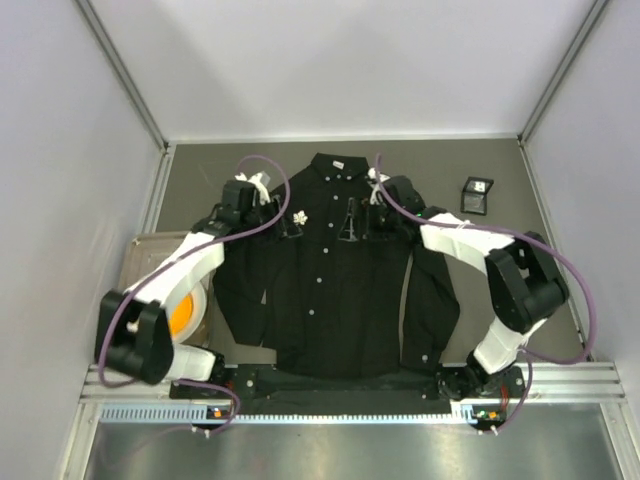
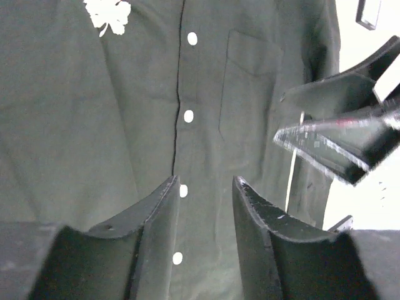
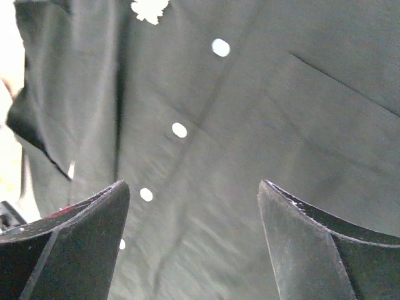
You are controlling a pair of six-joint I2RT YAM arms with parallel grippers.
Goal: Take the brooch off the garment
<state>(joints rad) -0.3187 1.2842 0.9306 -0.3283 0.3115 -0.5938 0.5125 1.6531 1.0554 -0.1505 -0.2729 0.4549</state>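
The black garment [image 1: 330, 290] lies flat, collar at the far end. The white brooch [image 1: 299, 219] is pinned on its chest, left of the button line. My left gripper [image 1: 289, 227] hovers just beside the brooch, jaws open with nothing between them. In the left wrist view the brooch [image 2: 107, 15] lies at the top left, well ahead of my left gripper [image 2: 203, 181]. My right gripper [image 1: 352, 226] hangs wide open over the chest, right of the buttons. The right wrist view has the brooch [image 3: 149, 9] at the top edge, far from my right gripper [image 3: 194, 184].
A small black box [image 1: 477, 194] lies on the table to the garment's far right. Left of the garment, a grey tray [image 1: 140, 262] holds a white and orange roll [image 1: 186, 312]. Grey walls close in the table on three sides.
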